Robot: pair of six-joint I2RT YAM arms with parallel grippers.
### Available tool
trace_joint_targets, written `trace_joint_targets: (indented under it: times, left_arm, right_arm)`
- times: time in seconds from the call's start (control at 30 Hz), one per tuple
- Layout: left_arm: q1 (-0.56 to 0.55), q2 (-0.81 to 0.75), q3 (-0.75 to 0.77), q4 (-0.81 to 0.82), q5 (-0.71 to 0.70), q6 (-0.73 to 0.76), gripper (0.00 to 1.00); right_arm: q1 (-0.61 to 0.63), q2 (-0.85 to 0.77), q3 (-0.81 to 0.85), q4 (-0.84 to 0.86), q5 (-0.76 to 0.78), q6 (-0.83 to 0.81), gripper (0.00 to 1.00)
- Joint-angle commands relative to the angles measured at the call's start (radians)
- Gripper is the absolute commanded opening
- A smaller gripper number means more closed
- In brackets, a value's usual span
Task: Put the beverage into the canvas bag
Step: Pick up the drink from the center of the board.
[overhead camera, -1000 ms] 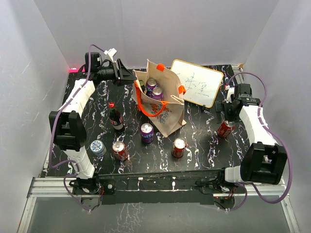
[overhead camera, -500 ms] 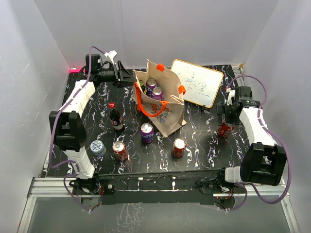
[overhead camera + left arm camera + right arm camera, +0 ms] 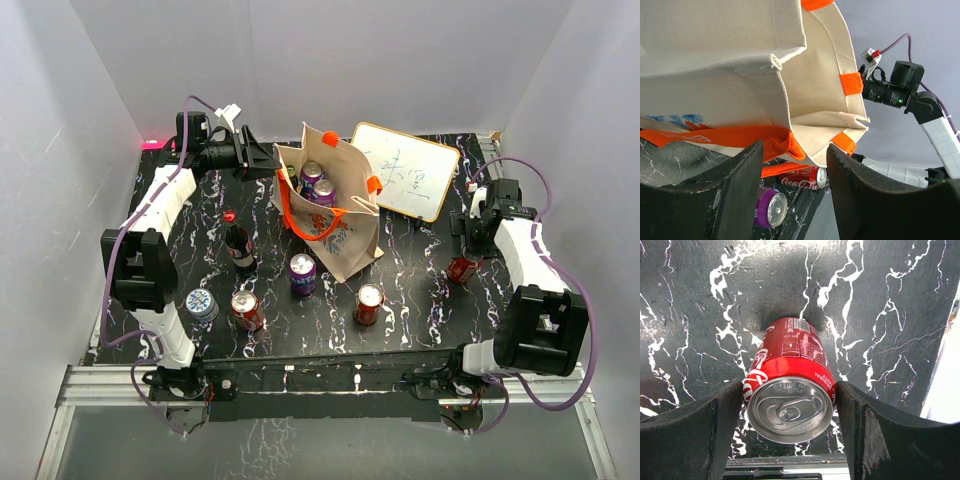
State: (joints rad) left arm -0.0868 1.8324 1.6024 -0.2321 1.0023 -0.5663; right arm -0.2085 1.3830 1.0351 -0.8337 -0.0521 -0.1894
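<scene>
The canvas bag (image 3: 345, 235) stands open mid-table, with two purple cans (image 3: 318, 182) inside. At the right a red cola can (image 3: 461, 269) stands upright on the table. My right gripper (image 3: 468, 250) is down around it. In the right wrist view the can (image 3: 790, 390) fills the gap of the right gripper (image 3: 789, 386), with both pads closing in on its sides. My left gripper (image 3: 272, 162) sits at the bag's far left rim. In the left wrist view this gripper (image 3: 795, 147) is open, with the bag's corner (image 3: 715, 65) and orange handle (image 3: 775, 142) just beyond its tips.
On the table in front of the bag stand a cola bottle (image 3: 238, 245), a purple can (image 3: 302, 274), two red cans (image 3: 368, 303) (image 3: 246, 310) and a blue-topped can (image 3: 201, 303). A whiteboard (image 3: 405, 170) leans behind the bag. White walls enclose the table.
My right gripper has come down and toward the near edge onto the red cola can, and its fingers have narrowed around it. The left arm and bag have not moved.
</scene>
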Motion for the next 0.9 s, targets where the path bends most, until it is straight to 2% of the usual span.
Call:
trace_joint_targets:
  times: [0.0, 0.1, 0.2, 0.27, 0.37, 0.4, 0.63, 0.87]
  left_arm:
    - [0.007, -0.073, -0.009, 0.005, 0.022, 0.012, 0.51]
    - [0.007, -0.073, -0.008, 0.007, 0.024, 0.010, 0.50]
    - [0.006, -0.069, -0.006, 0.012, 0.024, 0.008, 0.50]
    - [0.007, -0.068, -0.008, 0.017, 0.023, 0.002, 0.49]
    - [0.007, -0.066, -0.012, 0.035, 0.018, -0.020, 0.48]
    - [0.007, -0.064, -0.013, 0.040, 0.016, -0.029, 0.47]
    - [0.007, -0.060, -0.002, -0.002, 0.017, -0.019, 0.48]
    - [0.007, -0.058, -0.026, 0.070, 0.050, 0.002, 0.55]
  right_arm:
    - [-0.012, 0.002, 0.002, 0.046, -0.018, -0.001, 0.76]
    - [-0.015, 0.012, 0.000, 0.049, -0.028, -0.004, 0.70]
    - [-0.018, 0.011, 0.012, 0.048, -0.038, -0.004, 0.57]
    - [-0.019, 0.008, 0.028, 0.041, -0.051, -0.005, 0.42]
    - [-0.019, -0.004, 0.065, 0.030, -0.092, 0.001, 0.15]
    - [-0.019, -0.009, 0.082, 0.028, -0.102, 0.006, 0.09]
    - [-0.017, -0.039, 0.259, -0.002, -0.228, 0.033, 0.08]
    - [0.002, -0.024, 0.568, -0.024, -0.345, 0.055, 0.08]
